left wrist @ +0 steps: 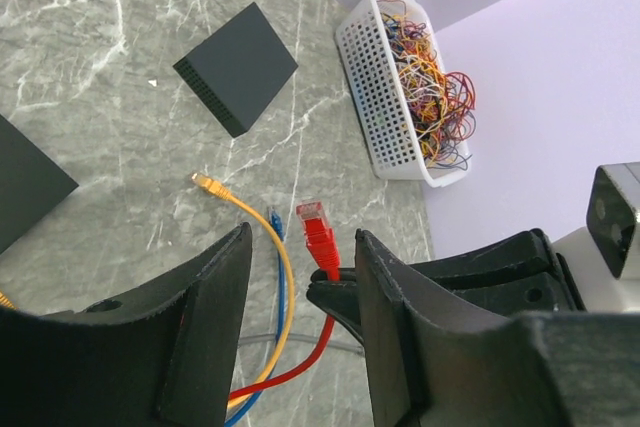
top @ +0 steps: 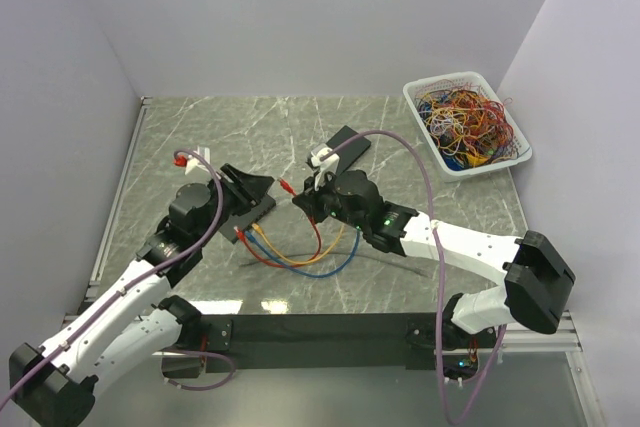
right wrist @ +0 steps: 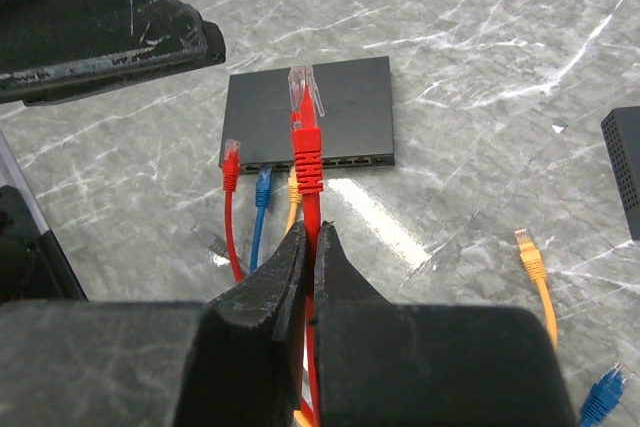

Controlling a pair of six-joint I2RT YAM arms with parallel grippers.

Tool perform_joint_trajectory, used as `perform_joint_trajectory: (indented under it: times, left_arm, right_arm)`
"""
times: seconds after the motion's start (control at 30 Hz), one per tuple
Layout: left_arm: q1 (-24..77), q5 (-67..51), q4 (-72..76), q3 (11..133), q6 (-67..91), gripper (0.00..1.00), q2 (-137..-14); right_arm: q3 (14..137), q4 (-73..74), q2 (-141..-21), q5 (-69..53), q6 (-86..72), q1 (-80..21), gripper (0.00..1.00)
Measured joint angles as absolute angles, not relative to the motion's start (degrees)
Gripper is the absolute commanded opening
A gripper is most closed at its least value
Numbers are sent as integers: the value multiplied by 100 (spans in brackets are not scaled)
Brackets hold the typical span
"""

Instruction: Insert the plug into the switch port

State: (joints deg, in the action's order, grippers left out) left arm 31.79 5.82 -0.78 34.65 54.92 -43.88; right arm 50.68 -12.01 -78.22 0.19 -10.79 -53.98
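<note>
Right pincer (right wrist: 312, 239): clamped tight on the thin red patch cord (right wrist: 318, 347), just behind the boot.
Plug: the red-booted, clear-tipped network plug (right wrist: 303, 112) sticks out past the fingertips, facing the ports, not yet in.
Switch: the flat black network switch (right wrist: 340, 97) lies just beyond.
Handling: light, with a floppy cord and a brittle latch; I'd grip the stiff boot.
Left pincer (left wrist: 300, 262): partly open, holding nothing.

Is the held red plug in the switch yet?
Out: the red plug sits pinched in the right gripper, short of the switch.
</note>
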Motion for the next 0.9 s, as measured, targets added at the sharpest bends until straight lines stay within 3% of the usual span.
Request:
perform_joint_trajectory:
  times: [0.53,0.9]
  left_arm:
    - [3251,434,414,3262,5673,49,-4705]
    - [3326,434,539,3238,5675,27,-4792]
  right_arm:
    - [5072,-1192,-7824,47,-941,-5603,0]
    - [5142,-1186,-7828,51,-919,-5653,0]
